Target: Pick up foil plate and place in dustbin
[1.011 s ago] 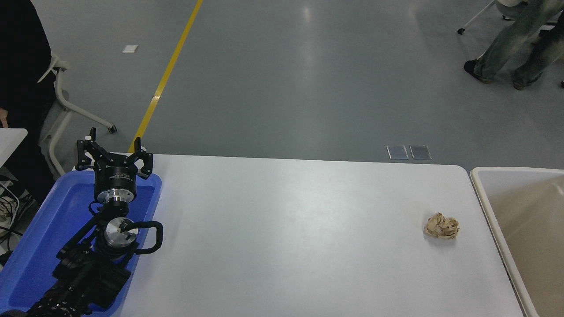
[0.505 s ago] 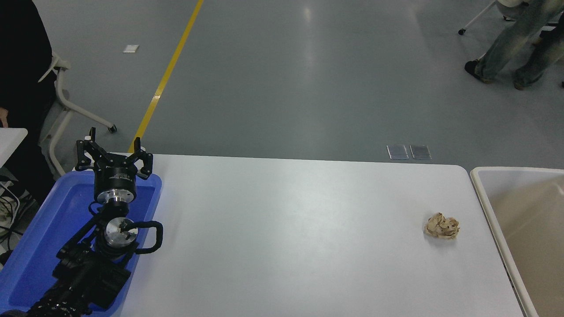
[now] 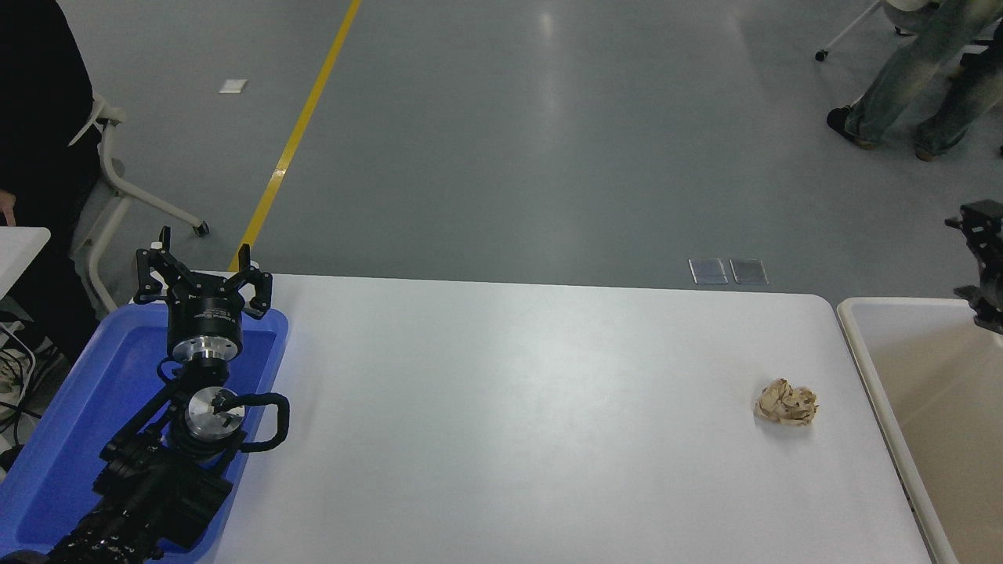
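A: What takes up the most room?

B: The white surface [image 3: 509, 407], filling the lower middle. Past its far edge lies grey floor with a yellow line [image 3: 294, 141] running off toward 12 o'clock.

A: And next in size?

B: The dustbin [image 3: 862, 345], cream plastic with a rounded pale rim, standing just beside the surface's edge at 3 o'clock. What shows of its inside is plain; most of it runs out of view. At 8 o'clock a shallow blue tray [image 3: 70, 415] rests on the surface's left end.

A: Where are the arms?

B: The left arm comes in from 7 o'clock, lying over the blue tray. The left gripper [image 3: 202, 276] points toward 12 o'clock above the tray's far rim, its fingers spread apart with nothing between them. The right gripper [image 3: 983, 262] shows only as a black piece at the edge at 3 o'clock, above the dustbin's far rim. It is parted and carries nothing.

A: The foil plate?

B: It appears nowhere in this view.

A: Anything small?

B: A crumpled tan paper ball [image 3: 786, 403] sits on the surface at 4 o'clock, near the dustbin but apart from it. A person's legs [image 3: 909, 78] stand at 2 o'clock, and a white chair [image 3: 117, 172] at 10 o'clock.
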Action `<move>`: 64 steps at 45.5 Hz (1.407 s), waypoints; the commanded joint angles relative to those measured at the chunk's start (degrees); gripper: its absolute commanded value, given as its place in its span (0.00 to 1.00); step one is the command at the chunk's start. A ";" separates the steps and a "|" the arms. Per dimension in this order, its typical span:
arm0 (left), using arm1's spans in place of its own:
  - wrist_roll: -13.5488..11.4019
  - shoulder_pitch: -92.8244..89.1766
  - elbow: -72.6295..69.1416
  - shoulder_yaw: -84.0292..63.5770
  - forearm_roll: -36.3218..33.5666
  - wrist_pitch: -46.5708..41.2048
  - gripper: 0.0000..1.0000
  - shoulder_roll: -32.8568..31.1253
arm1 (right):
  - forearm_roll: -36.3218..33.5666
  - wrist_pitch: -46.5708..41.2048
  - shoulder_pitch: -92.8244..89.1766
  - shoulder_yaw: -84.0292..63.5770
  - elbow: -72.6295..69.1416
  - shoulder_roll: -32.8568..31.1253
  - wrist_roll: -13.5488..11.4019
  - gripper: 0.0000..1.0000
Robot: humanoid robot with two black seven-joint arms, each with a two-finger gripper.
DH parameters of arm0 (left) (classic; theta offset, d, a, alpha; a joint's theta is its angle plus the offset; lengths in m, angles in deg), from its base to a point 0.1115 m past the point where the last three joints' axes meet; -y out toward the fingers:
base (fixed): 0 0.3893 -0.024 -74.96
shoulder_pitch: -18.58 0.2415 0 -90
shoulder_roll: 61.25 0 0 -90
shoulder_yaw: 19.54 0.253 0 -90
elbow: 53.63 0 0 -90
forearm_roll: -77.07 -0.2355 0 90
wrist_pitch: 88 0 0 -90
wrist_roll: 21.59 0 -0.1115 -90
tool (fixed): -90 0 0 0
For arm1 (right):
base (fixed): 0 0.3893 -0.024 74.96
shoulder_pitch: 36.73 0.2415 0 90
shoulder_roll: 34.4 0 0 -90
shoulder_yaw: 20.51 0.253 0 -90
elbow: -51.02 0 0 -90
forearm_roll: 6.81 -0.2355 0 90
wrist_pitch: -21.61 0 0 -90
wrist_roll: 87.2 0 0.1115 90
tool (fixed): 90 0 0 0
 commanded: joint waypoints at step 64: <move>0.04 0.00 -0.02 0.00 0.00 0.00 0.99 0.08 | -1.41 -22.33 66.19 -63.53 -42.28 21.41 2.67 1.00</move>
